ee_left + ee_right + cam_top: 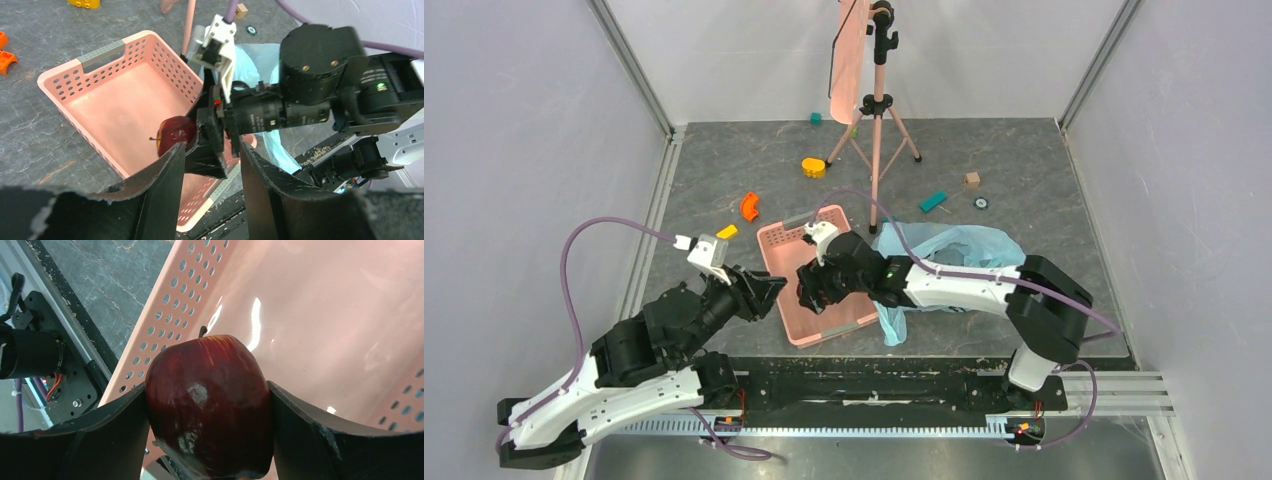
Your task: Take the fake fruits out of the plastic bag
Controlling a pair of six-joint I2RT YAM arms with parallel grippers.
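My right gripper (812, 290) is shut on a glossy dark-red fake apple (207, 400) and holds it over the inside of the pink basket (776, 240). The apple also shows in the left wrist view (175, 134), between the right fingers. The light-blue plastic bag (954, 245) lies crumpled on the table right of the basket, under the right arm; what it holds is hidden. My left gripper (769, 292) is open and empty at the basket's left rim, its jaws pointing at the right gripper.
A pink tripod stand (876, 110) stands behind the basket. Small toy blocks lie on the far table: orange (750, 206), yellow (813, 167), teal (932, 201), wooden (971, 179). Walls enclose the table on three sides.
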